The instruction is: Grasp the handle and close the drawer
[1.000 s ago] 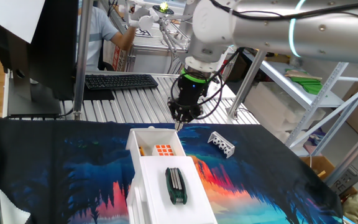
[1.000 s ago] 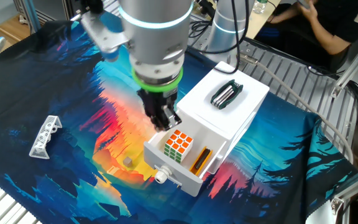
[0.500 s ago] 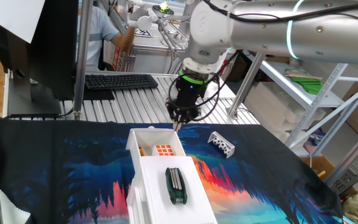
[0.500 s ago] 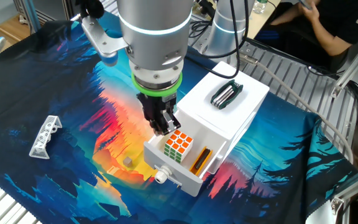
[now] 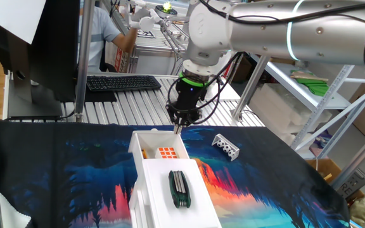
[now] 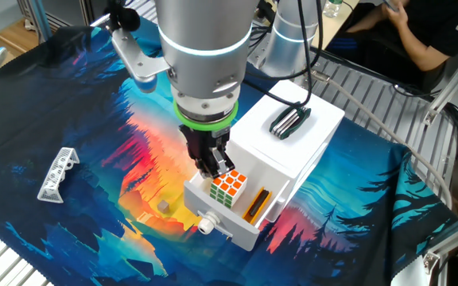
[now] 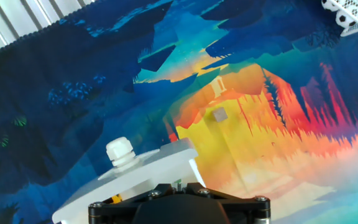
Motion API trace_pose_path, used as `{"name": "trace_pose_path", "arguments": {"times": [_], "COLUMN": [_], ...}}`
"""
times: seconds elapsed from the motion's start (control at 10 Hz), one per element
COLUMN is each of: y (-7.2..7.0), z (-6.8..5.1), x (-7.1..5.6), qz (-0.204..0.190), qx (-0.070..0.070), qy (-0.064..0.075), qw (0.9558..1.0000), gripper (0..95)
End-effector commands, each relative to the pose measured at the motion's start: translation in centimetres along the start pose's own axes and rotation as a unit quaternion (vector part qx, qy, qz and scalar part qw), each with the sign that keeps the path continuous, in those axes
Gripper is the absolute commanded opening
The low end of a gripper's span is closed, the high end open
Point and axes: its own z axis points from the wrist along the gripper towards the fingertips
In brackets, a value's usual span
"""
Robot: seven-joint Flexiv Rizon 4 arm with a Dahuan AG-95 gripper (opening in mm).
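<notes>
Above open drawer [image 6: 237, 213]: gripper [image 6: 215, 167] closed, handle [image 6: 206, 226] untouched.

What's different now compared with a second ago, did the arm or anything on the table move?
The end effector has drifted slightly across the picture in both fixed views, staying shut above the open drawer, over its near corner by the puzzle cube. It has taken hold of nothing. The handle is untouched, the drawer just as far out, and the multi-tool and perforated block lie where they were.
</notes>
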Motion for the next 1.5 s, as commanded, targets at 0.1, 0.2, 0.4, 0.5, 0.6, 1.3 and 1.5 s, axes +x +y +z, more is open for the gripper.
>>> {"name": "trace_pose_path", "arguments": {"times": [0.1, 0.2, 0.4, 0.5, 0.6, 1.3, 1.5], "y": [0.14, 0.14, 0.14, 0.14, 0.14, 0.14, 0.14], "z": [-0.01, -0.01, -0.01, -0.01, -0.01, -0.01, -0.01], "x": [-0.09, -0.09, -0.09, -0.09, -0.09, -0.09, -0.09], "qz": [-0.007, -0.012, -0.037, -0.047, -0.061, -0.095, -0.087], "qx": [0.006, 0.005, -0.004, -0.009, -0.012, -0.010, -0.010], "qy": [0.013, 0.009, 0.000, 0.002, 0.002, -0.003, -0.002], "qw": [0.9999, 0.9999, 0.9993, 0.9988, 0.9981, 0.9954, 0.9961], "gripper": [0.0, 0.0, 0.0, 0.0, 0.0, 0.0, 0.0]}}
